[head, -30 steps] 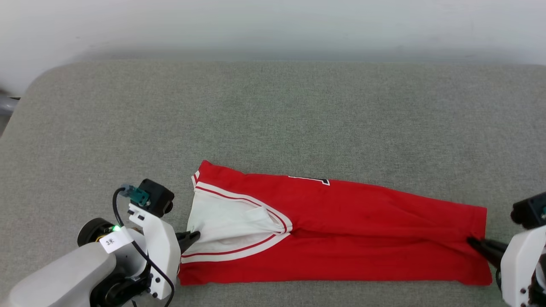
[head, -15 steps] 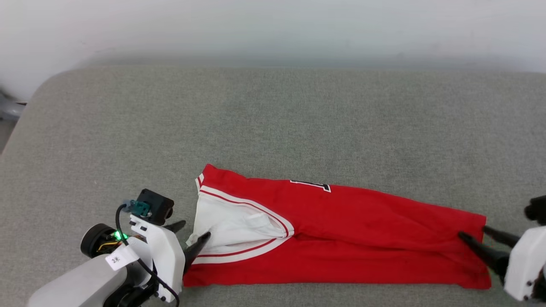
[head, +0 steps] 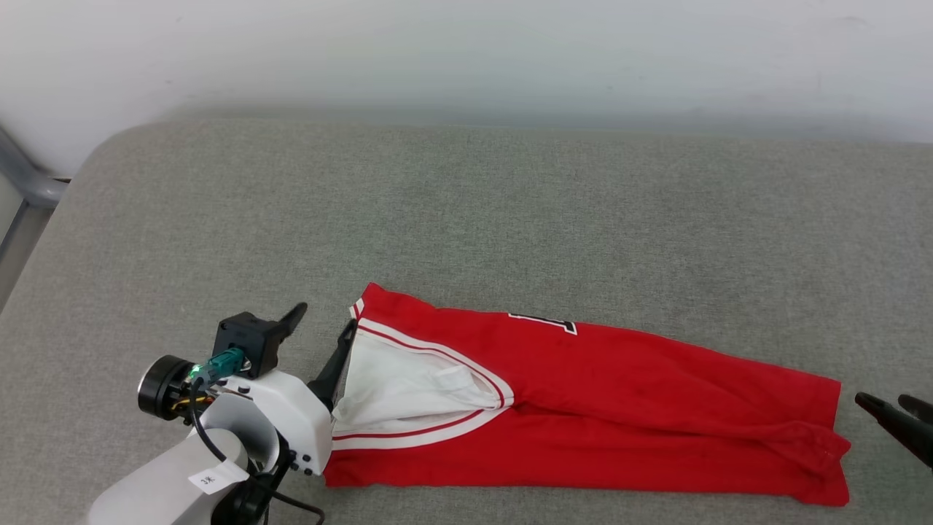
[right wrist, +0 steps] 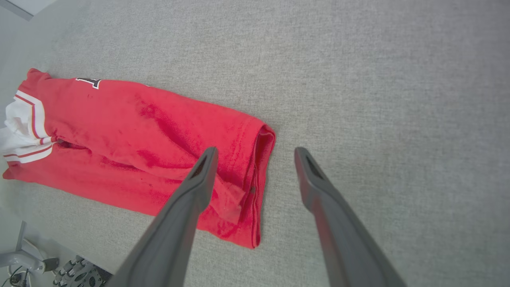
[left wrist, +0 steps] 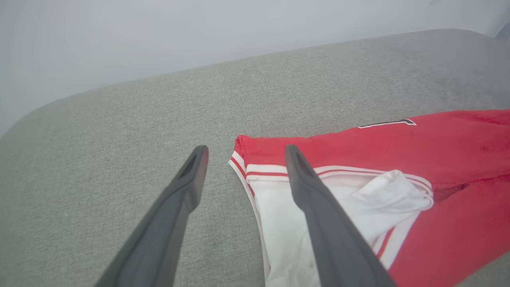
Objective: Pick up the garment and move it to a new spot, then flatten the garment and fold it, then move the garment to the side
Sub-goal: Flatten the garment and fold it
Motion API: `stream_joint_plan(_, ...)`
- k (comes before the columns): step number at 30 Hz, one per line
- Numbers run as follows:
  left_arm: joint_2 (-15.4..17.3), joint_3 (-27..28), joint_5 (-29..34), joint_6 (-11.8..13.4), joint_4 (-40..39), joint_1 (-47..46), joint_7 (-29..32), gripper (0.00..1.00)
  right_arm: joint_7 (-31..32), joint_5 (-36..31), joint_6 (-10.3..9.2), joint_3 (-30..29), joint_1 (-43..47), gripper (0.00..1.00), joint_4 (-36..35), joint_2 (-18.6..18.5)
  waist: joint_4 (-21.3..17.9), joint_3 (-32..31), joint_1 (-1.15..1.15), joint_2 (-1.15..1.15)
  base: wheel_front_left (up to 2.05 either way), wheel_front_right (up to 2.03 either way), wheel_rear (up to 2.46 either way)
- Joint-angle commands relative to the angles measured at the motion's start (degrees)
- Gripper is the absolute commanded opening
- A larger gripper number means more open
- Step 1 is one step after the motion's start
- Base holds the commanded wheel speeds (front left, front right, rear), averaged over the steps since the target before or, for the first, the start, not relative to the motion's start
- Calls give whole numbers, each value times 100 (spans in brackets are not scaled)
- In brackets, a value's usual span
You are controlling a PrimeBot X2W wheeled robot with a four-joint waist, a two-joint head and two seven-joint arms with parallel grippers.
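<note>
The garment [head: 619,408] lies on the near part of the grey cloth-covered desk [head: 466,204], folded lengthwise into a long, narrow red band that runs from left to right and slants slightly toward the robot at its right end. At the left end a white short sleeve [head: 408,386] sits on top, rumpled and edged with red-and-white striped trim. A small piece of black print with a white edge [head: 550,322] peeks out along the far fold. The hem end at the right is creased and a little bunched.

The left tool [head: 324,321] stands wide open and holds nothing. One finger is close against the sleeve's edge; whether it touches cannot be told. The right tool [head: 882,399] is also spread wide and empty, just beside the hem in the head view.

Behind the desk rises a pale wall [head: 466,51], and a grey metal tube [head: 29,182] shows past the left corner.

There are one garment and two tools, each with two dark fingers.
</note>
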Motion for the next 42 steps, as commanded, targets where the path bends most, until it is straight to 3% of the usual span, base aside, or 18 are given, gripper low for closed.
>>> stream_joint_plan(1, -49, 70, 94, 91, 62, 65, -98, 100, 72, 8, -3, -31, 34, 100, 73, 85, 24, 20, 0, 0, 0, 0, 0)
stream_joint_plan(7, -324, 473, 417, 389, 189, 241, -276, 100, 283, -153, -3, -50, -73, 100, 389, 372, 145, 111, 0, 0, 0, 0, 0)
stream_joint_plan(18, -1120, 2232, 1965, 717, -357, 1274, -288, 100, 459, -201, -3, 256, -121, 100, 918, 932, 343, 248, 0, 0, 0, 0, 0)
stream_joint_plan(28, -1987, 3587, 3308, 462, -562, 2224, -277, 100, 326, -11, -2, 638, -220, 100, 994, 1112, 366, 214, 0, 0, 0, 0, 0)
stream_joint_plan(29, -2052, 3688, 3393, 412, -556, 2281, -277, 100, 271, -2, -2, 630, -225, 47, 1021, 1084, 374, 202, 0, 0, 0, 0, 0)
stream_joint_plan(30, -2089, 3779, 3496, 351, -547, 2324, -278, 100, 225, 18, -3, 636, -234, 10, 1039, 1051, 377, 191, 0, 0, 0, 0, 0)
stream_joint_plan(31, -2150, 3862, 3572, 290, -537, 2367, -277, 100, 201, 26, -2, 650, -243, 0, 1061, 1020, 377, 179, 0, 0, 0, 0, 0)
stream_joint_plan(42, -2672, 4572, 4220, -364, -640, 2774, -277, 100, -109, 211, -5, 544, -339, 0, 1361, 467, 306, -29, 0, 0, 0, 0, 0)
